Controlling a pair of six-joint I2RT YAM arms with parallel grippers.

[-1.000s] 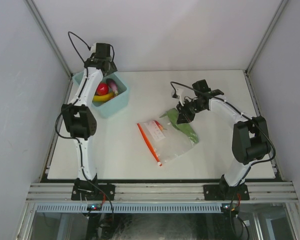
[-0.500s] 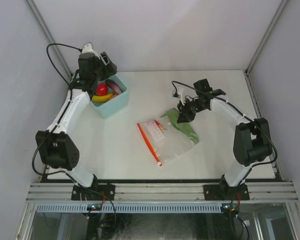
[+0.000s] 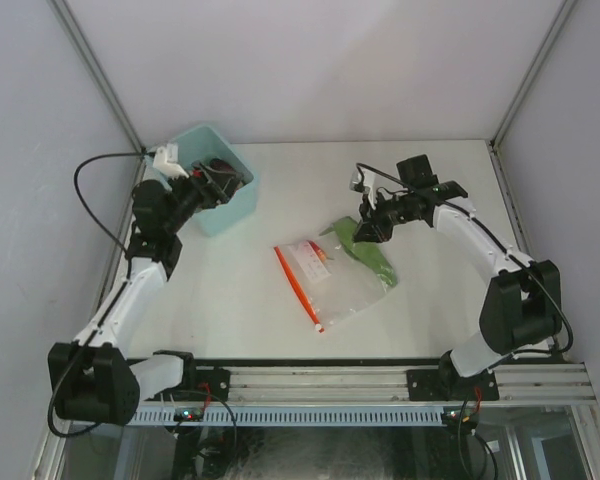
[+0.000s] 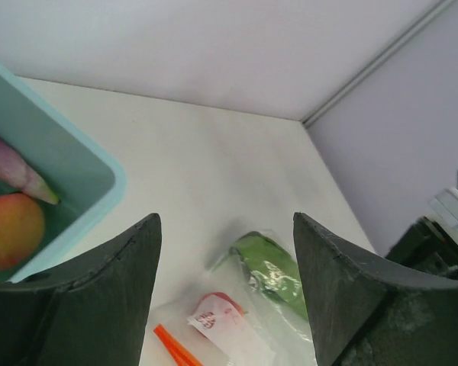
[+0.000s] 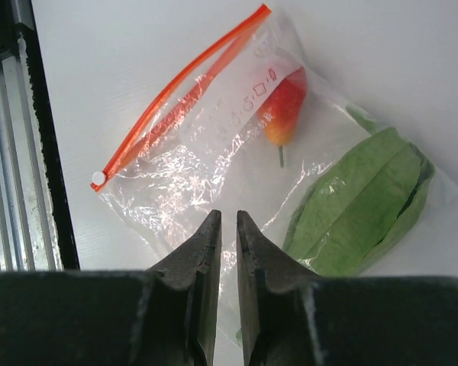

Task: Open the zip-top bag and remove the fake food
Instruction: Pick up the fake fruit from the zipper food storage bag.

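Clear zip-top bag with its orange-red strip lies mid-way across the bench, two pieces still inside: one green leafy piece, one red-orange fruit. Left claw is still above the one teal plastic bin, fingers apart, empty, likely returning for more. Right claw hovers over the bag, fingers nearly together, nothing visibly pinched.

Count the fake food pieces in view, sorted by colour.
Green leafy piece: 1
Red piece: 1
Purple piece: 1
Orange round piece: 1
Total: 4. Part of the bin is hidden, so it may hold more.
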